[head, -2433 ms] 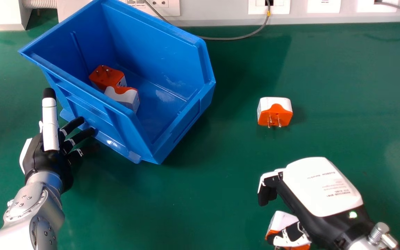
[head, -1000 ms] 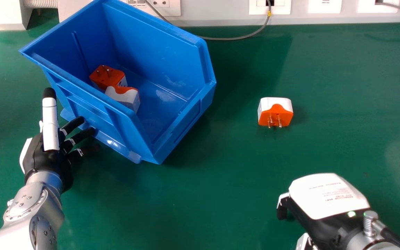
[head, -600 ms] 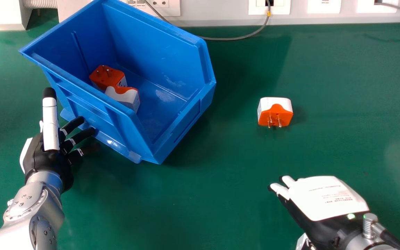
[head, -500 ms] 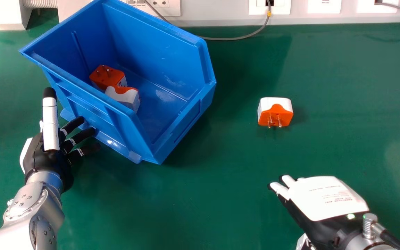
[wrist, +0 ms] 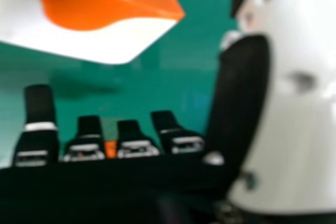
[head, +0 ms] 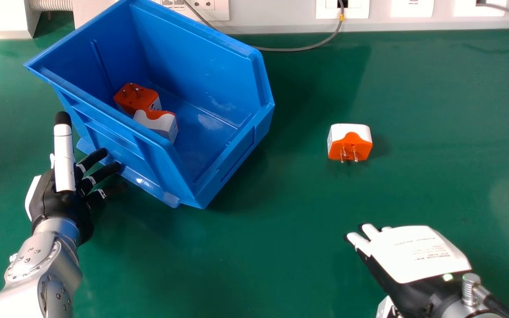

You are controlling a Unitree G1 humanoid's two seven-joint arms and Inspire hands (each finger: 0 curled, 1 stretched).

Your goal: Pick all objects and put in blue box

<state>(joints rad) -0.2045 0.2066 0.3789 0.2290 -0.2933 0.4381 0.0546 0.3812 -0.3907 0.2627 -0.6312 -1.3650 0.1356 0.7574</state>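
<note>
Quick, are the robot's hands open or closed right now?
Left hand: open, fingers spread beside the blue box.
Right hand: open, fingers straight.

Blue box point(head: 201, 57) cropped by head view's top edge, plug adapter point(wrist: 110, 38) cut off in right hand view

Green table point(head: 254, 256), pale wall point(head: 281, 22) behind it with white sockets point(head: 354, 12). There's also a grey cable point(head: 298, 49) looping onto the table, yellow tag point(head: 341, 17) on it, plus some ribbed hose point(head: 51, 5) far left.
</note>
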